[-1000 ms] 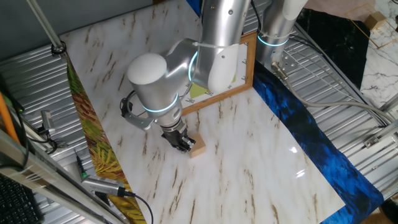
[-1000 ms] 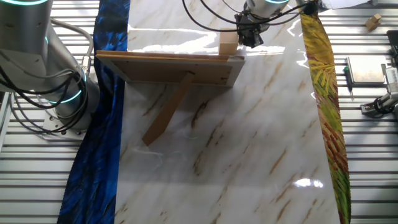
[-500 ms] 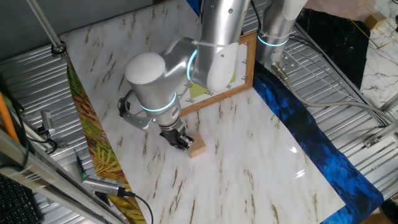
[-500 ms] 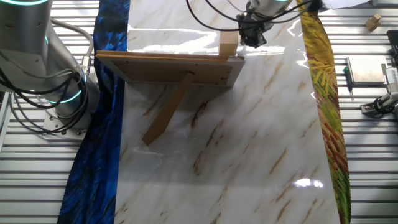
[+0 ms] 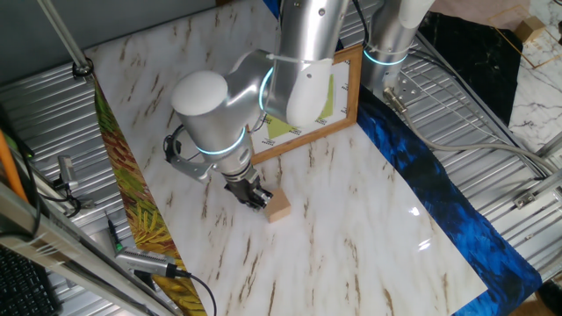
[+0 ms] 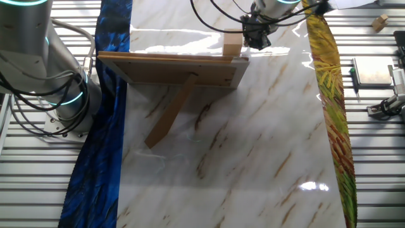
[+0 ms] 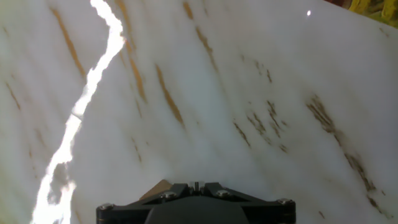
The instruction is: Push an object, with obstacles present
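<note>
Leaning low over the marble table [image 5: 351,219], gripper [image 5: 255,198] beside the cube [image 5: 278,207], jaws' gap unclear.

The bench [image 5: 351,211] has a glossy white marble-look top with tan veins that throws bright glare. The cube [image 5: 278,207] is pale, matt bare wood. The picture frame [image 5: 344,112] is brown wood around a yellow-green paper sheet. The pincer [image 5: 255,199] looks black and matt.

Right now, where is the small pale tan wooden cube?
In one fixed view, the small pale tan wooden cube sits on the marble tabletop beside the gripper, in front of the brown wooden picture frame.
</note>
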Action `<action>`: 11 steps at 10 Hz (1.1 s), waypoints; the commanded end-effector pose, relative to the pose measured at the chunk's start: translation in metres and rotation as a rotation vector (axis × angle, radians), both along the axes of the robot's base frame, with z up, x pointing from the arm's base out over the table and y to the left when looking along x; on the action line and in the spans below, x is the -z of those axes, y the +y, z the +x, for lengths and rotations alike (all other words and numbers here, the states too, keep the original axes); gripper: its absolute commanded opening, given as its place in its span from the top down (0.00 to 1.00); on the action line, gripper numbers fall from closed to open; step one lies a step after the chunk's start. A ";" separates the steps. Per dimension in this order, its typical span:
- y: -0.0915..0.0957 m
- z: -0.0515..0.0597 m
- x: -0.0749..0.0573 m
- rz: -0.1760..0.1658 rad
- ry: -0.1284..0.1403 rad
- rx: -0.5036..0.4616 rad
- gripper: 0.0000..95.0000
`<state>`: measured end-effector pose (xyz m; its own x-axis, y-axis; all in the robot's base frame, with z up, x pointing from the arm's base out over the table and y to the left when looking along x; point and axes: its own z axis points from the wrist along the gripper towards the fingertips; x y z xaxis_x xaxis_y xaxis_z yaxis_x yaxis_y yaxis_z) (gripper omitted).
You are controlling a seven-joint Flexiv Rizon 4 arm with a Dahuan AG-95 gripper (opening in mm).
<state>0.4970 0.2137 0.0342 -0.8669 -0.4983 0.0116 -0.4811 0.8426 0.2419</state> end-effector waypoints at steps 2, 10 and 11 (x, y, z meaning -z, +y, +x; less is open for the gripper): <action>0.013 -0.029 -0.003 0.021 0.032 0.012 1.00; 0.033 -0.079 -0.002 0.012 0.041 0.039 1.00; 0.031 -0.073 -0.002 0.007 0.038 0.030 1.00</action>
